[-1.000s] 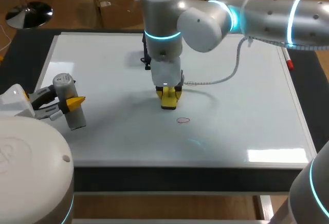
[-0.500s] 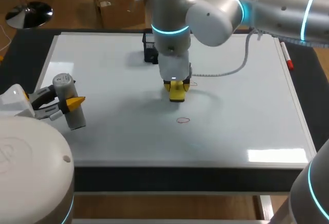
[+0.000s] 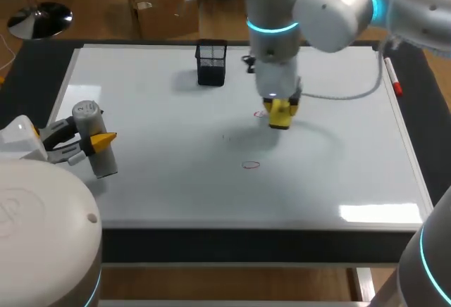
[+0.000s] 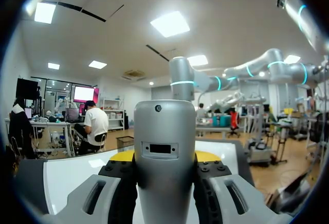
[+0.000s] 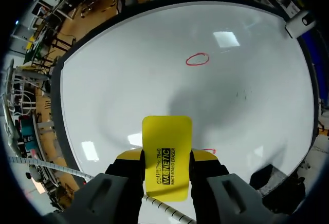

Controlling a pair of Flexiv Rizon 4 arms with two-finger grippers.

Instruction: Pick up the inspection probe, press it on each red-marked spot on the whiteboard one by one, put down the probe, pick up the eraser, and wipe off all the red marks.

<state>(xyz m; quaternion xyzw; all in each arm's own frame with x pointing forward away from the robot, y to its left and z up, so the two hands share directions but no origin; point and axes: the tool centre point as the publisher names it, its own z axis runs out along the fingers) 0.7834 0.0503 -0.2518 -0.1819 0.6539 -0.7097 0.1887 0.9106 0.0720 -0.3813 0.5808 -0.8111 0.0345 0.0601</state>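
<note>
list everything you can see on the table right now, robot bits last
whiteboard: one, white, covers the table top
red marks: two, red, an oval near the board's middle and another just beside the eraser
mesh cup: one, black, far side of the board
marker: one, white with a red end, along the board's right edge
eraser: one, yellow, held over the board beyond the oval
inspection probe: one, grey, held above the board's left part
left hand: one, black fingers with yellow tips, shut on the inspection probe
right hand: one, same colours, shut on the eraser, pointing down
</note>
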